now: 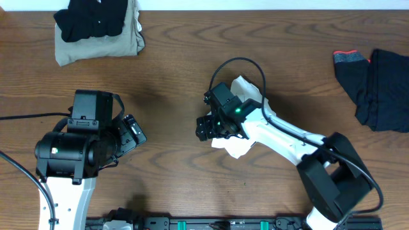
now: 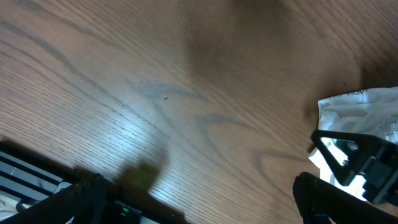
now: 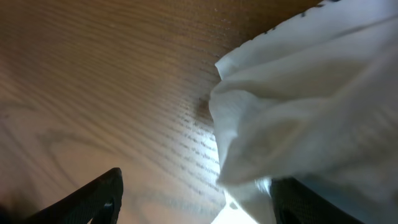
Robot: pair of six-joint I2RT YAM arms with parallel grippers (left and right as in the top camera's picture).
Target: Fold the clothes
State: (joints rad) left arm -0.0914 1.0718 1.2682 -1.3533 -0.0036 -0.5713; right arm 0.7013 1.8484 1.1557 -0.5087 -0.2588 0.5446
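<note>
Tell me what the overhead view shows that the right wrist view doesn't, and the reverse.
Only overhead: the khaki-and-black pile at the picture's top left, the dark garment at the right edge, and the left end effector. Only right wrist: the bunched edge of the white shirt up close, next to a finger of the right end effector. Both: the white shirt and the wooden table.

Your left arm (image 1: 70, 150) has a fat round black body on a white post. Your right arm (image 1: 275, 135) is a long white tube with black blocks at its joints and a small green light (image 1: 237, 110). A thin black cable (image 1: 239, 59) loops over it, and another trails from the left arm. Both arms end in black fingers (image 3: 93, 199).
</note>
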